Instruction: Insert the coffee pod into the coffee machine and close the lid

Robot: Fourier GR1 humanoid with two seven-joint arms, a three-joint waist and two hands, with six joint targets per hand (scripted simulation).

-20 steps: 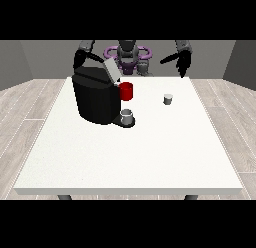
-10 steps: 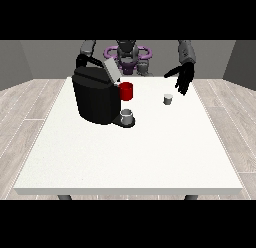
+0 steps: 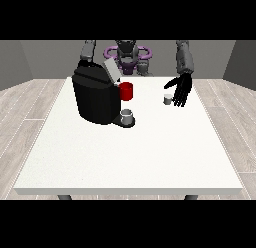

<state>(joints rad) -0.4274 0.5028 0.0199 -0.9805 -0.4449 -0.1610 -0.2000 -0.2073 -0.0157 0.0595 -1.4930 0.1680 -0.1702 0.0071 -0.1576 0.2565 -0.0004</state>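
Note:
A small grey coffee pod [image 3: 168,99] stands on the white table [image 3: 130,152] towards the far right. The hand at the view's right [image 3: 180,90] hangs just right of the pod with its fingers spread and pointing down, holding nothing. The black coffee machine [image 3: 96,96] stands at the far left with its grey lid [image 3: 111,70] raised and tilted. A red part [image 3: 126,91] sits at its front and a grey cup [image 3: 127,116] below it. The hand at the view's left is hidden behind the machine; only its forearm [image 3: 88,50] shows.
The robot's torso with a purple ring [image 3: 127,54] stands behind the table's far edge. The table's front half holds nothing that I can see.
The hand at the view's right has come down and towards the camera, from above the table's far edge to beside the coffee pod. The machine and pod have not moved.

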